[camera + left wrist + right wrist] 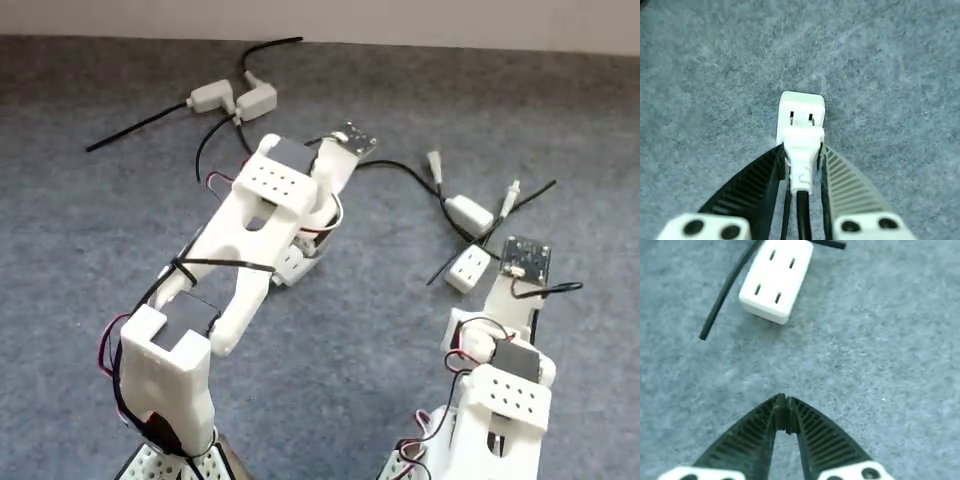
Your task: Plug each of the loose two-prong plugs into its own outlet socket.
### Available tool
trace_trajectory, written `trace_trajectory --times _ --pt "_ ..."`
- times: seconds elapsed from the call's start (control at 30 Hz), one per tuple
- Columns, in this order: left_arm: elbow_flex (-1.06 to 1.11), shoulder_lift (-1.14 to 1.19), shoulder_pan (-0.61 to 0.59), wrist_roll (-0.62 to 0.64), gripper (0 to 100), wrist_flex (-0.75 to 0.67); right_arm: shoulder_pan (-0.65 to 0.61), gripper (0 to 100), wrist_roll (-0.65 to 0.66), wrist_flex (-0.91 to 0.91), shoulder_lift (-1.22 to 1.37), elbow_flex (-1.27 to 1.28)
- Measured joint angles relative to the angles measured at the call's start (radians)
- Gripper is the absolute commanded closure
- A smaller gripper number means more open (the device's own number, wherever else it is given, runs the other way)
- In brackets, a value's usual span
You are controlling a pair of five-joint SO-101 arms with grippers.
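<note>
My left gripper is shut on a white two-prong plug with a black cable. The plug's prongs point into the two slots of a small white outlet socket lying on the grey carpet; how deep they sit I cannot tell. In the high view the left arm stretches to mid-table over that socket. My right gripper is shut on nothing and hovers low over the carpet. A little beyond its tips lies a white outlet block with two pairs of slots, also seen in the high view as the outlet block.
Another white plug with a black cable lies just beyond the outlet block at the right. A joined white plug and socket rest at the far left. Black cables trail across the carpet between them. A cable end runs beside the outlet block.
</note>
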Motion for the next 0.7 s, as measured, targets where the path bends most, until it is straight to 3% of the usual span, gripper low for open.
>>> trace_trajectory --times 0.7 --pt "-0.017 0.032 0.008 -0.006 99 0.028 0.002 99.1 -0.003 -0.077 0.000 0.057"
